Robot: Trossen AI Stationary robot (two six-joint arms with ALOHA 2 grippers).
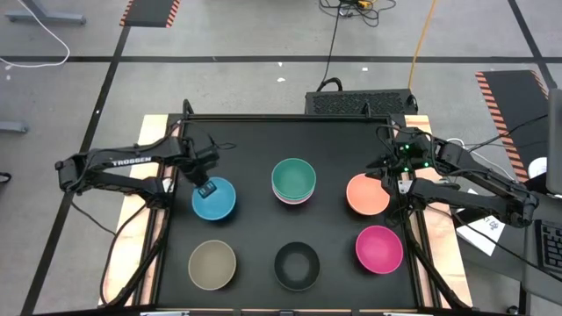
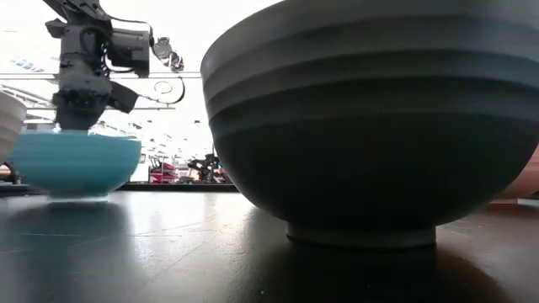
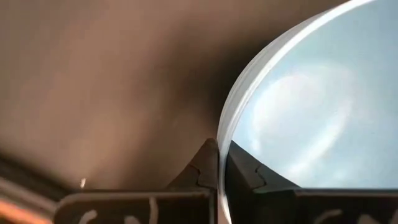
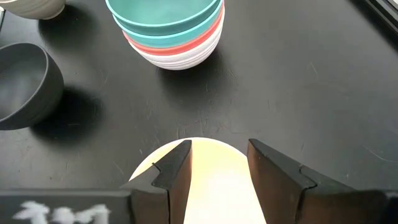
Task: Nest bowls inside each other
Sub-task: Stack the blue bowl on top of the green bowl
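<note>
A blue bowl (image 1: pixel 213 200) sits at the table's left, and my left gripper (image 1: pixel 207 187) stands over its far-left rim, shut on it. In the middle is a nest of bowls (image 1: pixel 293 182), turquoise on top of red-pink and white. An orange bowl (image 1: pixel 366 195) rests on the table at the right. My right gripper (image 4: pixel 217 146) hangs open above its right side, touching nothing. Along the near edge stand a tan bowl (image 1: pixel 212 265), a black bowl (image 1: pixel 297 265) and a magenta bowl (image 1: pixel 379 248). My left gripper pinches the blue bowl's rim (image 3: pixel 219 155) between its two fingers, one finger inside the bowl and one outside. The fingers come from above, pointing down. The bowl stays upright with its foot (image 2: pixel 74 192) on the table.
The low view is mostly filled by the black bowl (image 2: pixel 370 126), with the blue bowl (image 2: pixel 74 160) behind it at the left. Bare black tabletop (image 1: pixel 255 228) lies between the bowls. A raised frame (image 1: pixel 290 118) borders the table's far edge.
</note>
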